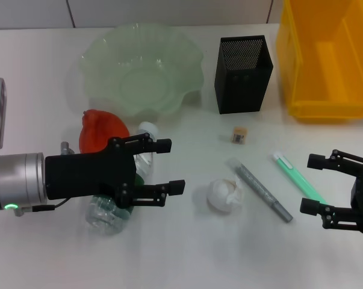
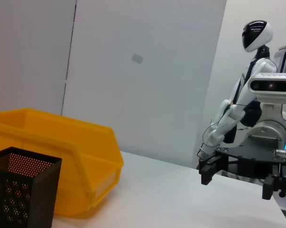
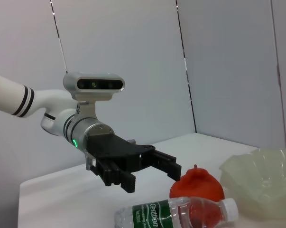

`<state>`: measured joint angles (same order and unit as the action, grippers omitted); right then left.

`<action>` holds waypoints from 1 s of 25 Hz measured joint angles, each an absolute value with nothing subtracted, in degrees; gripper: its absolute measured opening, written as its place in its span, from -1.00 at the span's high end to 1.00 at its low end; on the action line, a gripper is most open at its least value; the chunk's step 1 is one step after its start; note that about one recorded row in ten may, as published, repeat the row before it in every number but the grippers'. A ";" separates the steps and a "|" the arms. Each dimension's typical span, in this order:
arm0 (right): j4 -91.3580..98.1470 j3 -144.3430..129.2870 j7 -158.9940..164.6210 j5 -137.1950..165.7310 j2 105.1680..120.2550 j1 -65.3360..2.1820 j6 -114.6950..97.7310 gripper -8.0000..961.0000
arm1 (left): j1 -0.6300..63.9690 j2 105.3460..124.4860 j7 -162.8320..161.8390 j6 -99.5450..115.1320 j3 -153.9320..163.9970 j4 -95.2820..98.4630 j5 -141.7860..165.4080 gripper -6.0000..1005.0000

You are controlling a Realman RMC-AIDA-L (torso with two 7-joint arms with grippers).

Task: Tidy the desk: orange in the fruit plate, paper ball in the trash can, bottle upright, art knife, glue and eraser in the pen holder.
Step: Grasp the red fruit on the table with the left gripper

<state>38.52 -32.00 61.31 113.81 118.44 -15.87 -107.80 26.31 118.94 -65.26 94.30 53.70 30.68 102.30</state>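
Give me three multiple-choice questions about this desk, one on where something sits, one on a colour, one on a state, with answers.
1. Where is the eraser?
A. in the pen holder
B. on the table in front of the pen holder
C. in the fruit plate

2. What colour is the trash can?
A. yellow
B. blue
C. white

3. How is the bottle?
A. standing upright
B. lying on its side
C. inside the trash can

Answers:
1 B: it lies on the table just short of the pen holder.
2 A: bright yellow plastic.
3 B: it lies flat beneath the open left gripper.
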 joint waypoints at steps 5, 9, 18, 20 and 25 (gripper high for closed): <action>38.60 -31.99 61.31 113.81 118.46 -15.66 -107.77 -0.75 | 26.01 118.92 -65.33 94.39 53.70 30.67 102.30 -0.68; 38.52 -31.99 61.31 113.81 118.48 -15.75 -107.41 -0.75 | 25.82 118.86 -65.29 94.49 53.35 30.99 102.30 -0.68; 38.41 -32.07 61.33 113.87 118.48 -15.78 -107.10 -0.75 | 21.84 118.67 -64.35 88.01 36.78 30.33 100.50 -0.68; 38.41 -32.09 61.34 113.89 118.47 -15.79 -107.04 -0.75 | 22.21 118.61 -64.99 83.64 35.72 28.13 100.51 -0.68; 38.62 -32.08 61.39 113.97 118.47 -15.92 -107.04 -0.75 | 22.92 118.59 -65.34 79.92 35.90 26.41 100.81 -0.68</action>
